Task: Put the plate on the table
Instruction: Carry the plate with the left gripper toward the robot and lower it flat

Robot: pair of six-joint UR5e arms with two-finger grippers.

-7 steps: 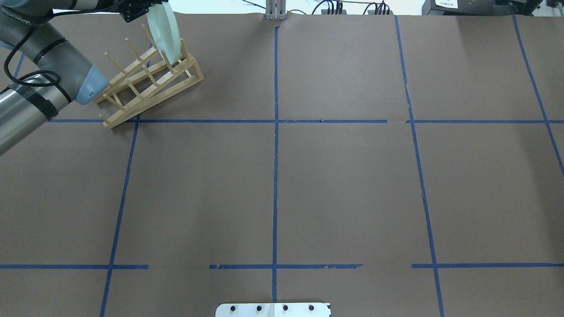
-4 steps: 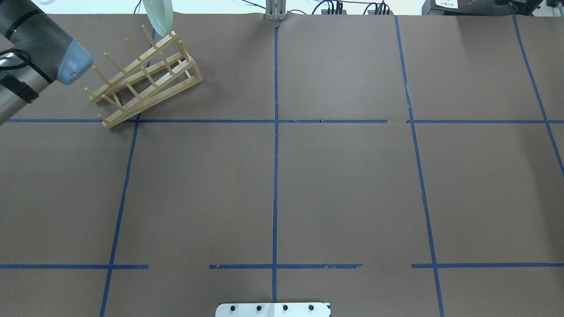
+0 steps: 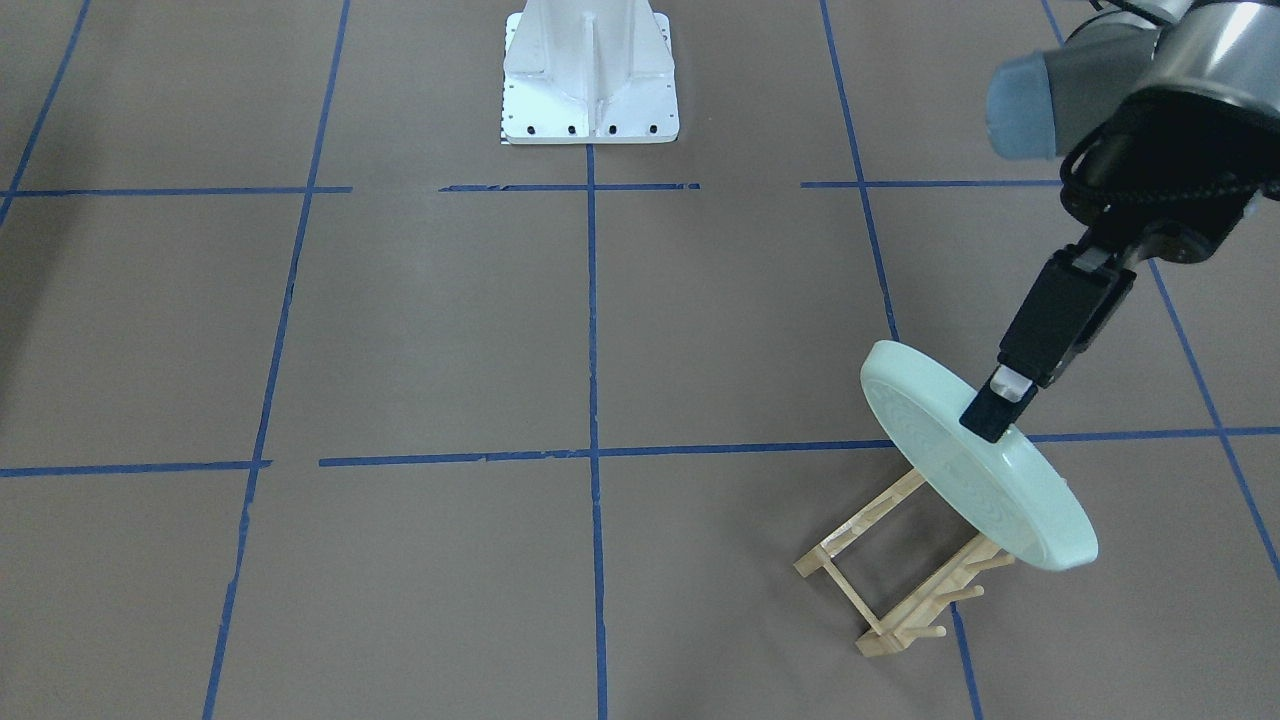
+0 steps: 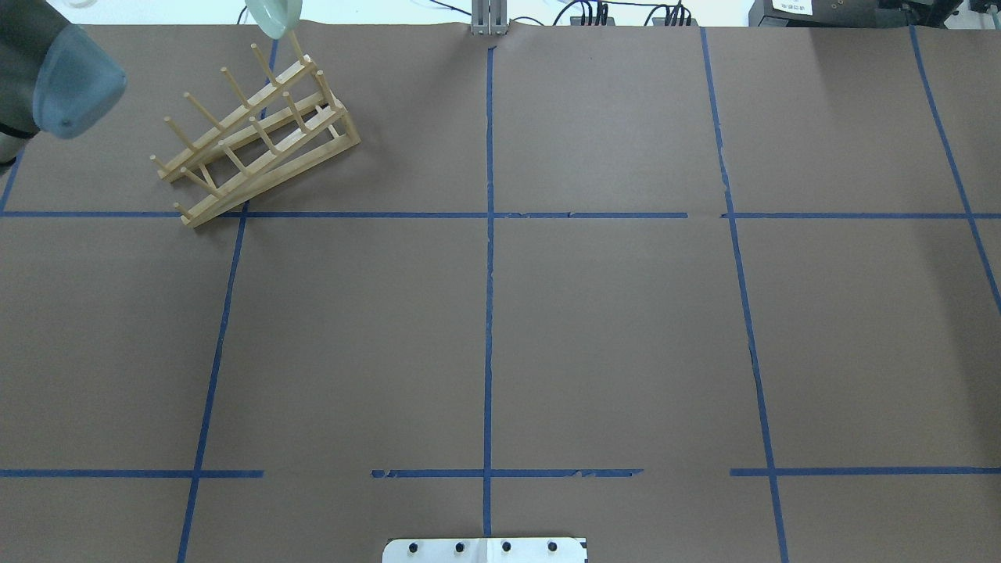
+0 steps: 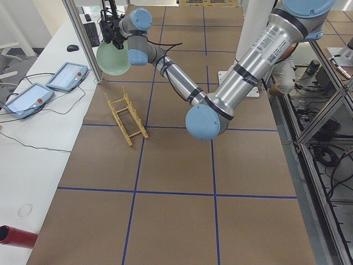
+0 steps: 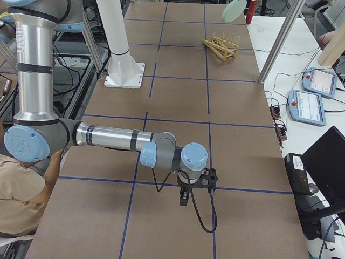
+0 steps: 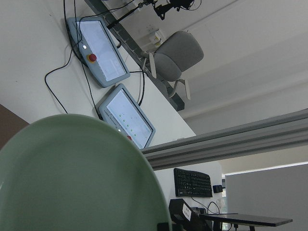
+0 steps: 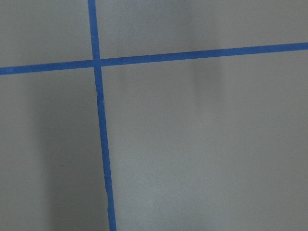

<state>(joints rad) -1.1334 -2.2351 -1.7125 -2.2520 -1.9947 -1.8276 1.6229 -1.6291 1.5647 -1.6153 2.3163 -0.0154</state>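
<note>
The pale mint-green plate (image 3: 975, 470) hangs tilted on edge in the air, just above the far end of the wooden peg rack (image 3: 900, 570). My left gripper (image 3: 990, 420) is shut on the plate's upper rim. In the overhead view only the plate's lower edge (image 4: 274, 17) shows at the top border, above the rack (image 4: 254, 133). The plate fills the lower left of the left wrist view (image 7: 72, 178). The brown table (image 3: 450, 330) lies below. My right gripper (image 6: 184, 197) hangs low over the table, far from the rack; I cannot tell if it is open or shut.
The white bolted base (image 3: 590, 80) stands at the robot's side of the table. Tablets (image 5: 66, 77) and cables lie on the white bench beyond the table's far edge, next to a metal post (image 5: 83, 41).
My left arm has lifted the plate up out of the rack's pegs, towards the top of the overhead view. The rack stays on the table.
</note>
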